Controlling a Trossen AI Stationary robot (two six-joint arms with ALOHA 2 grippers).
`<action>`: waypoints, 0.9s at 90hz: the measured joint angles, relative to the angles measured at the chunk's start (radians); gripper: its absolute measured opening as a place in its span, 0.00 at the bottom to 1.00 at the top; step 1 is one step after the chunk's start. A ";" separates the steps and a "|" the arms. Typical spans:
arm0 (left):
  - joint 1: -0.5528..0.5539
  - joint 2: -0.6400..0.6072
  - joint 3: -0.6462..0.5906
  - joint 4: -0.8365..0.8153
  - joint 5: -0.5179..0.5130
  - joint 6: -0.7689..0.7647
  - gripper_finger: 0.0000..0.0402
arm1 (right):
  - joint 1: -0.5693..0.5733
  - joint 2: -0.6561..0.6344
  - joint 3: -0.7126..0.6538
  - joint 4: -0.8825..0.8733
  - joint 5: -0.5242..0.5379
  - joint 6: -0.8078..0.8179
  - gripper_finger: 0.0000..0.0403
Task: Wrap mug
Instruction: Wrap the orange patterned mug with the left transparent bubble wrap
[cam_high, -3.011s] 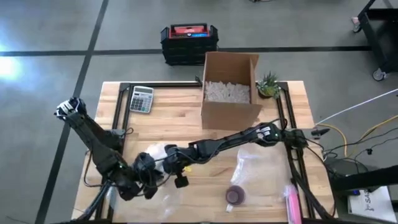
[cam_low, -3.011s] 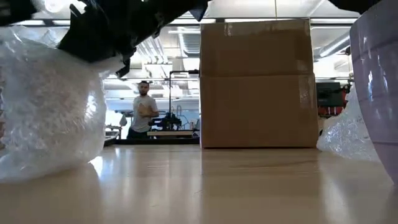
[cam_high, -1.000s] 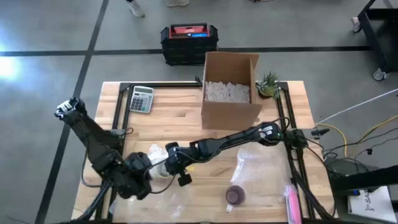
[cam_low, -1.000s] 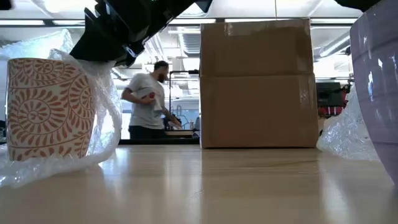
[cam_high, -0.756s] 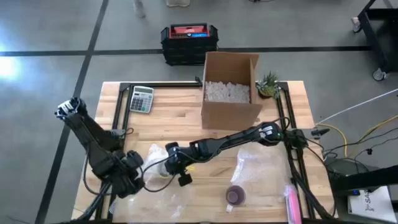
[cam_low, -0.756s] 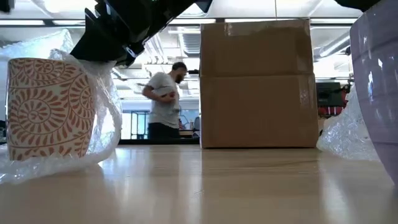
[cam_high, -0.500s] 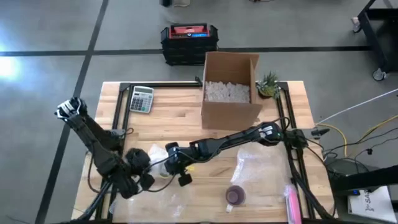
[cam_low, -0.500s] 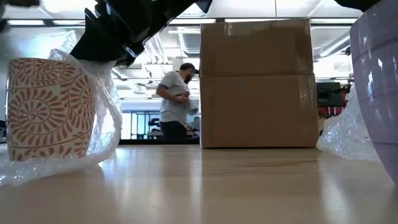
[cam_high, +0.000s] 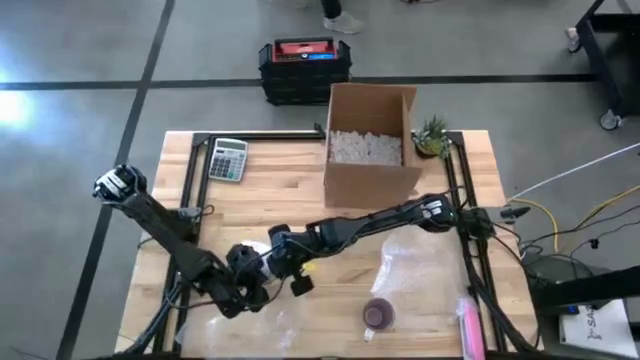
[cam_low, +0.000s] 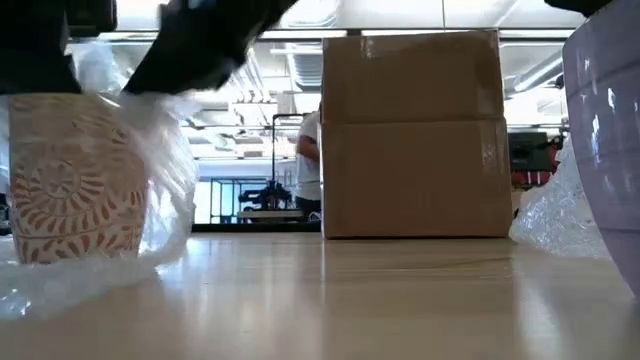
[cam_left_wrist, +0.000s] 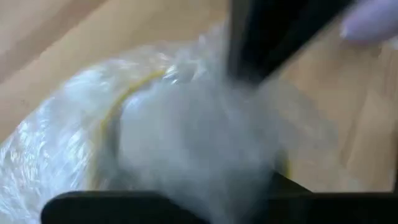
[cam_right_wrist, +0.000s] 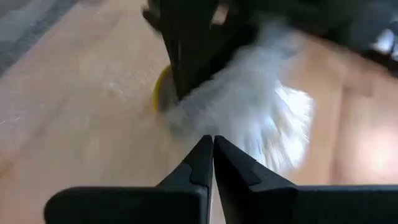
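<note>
Right gripper (cam_right_wrist: 212, 149) jaws closed, near bubble wrap (cam_right_wrist: 261, 106)

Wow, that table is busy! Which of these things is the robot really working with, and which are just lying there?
In use:
patterned mug
bubble wrap around it
left tool
right tool

Lying about:
cardboard box of packing peanuts
calculator
small plant
purple cup
second bubble wrap sheet
pink object

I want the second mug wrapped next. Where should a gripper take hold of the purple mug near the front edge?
Judging by the high view, the purple mug stands upright with its mouth open upward. Best come straight down and pinch the rim wall, on the side away from the bubble wrap behind it.
</note>
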 joint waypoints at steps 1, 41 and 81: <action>-0.001 0.000 0.000 0.001 0.003 0.002 0.05 | -0.001 -0.001 0.008 -0.007 0.000 0.000 0.00; 0.002 -0.035 0.002 0.004 0.000 0.020 0.05 | -0.010 0.091 0.029 0.106 -0.003 0.071 0.00; -0.001 -0.201 0.094 -0.053 0.129 0.089 0.05 | -0.006 0.112 0.029 0.086 -0.002 0.069 0.00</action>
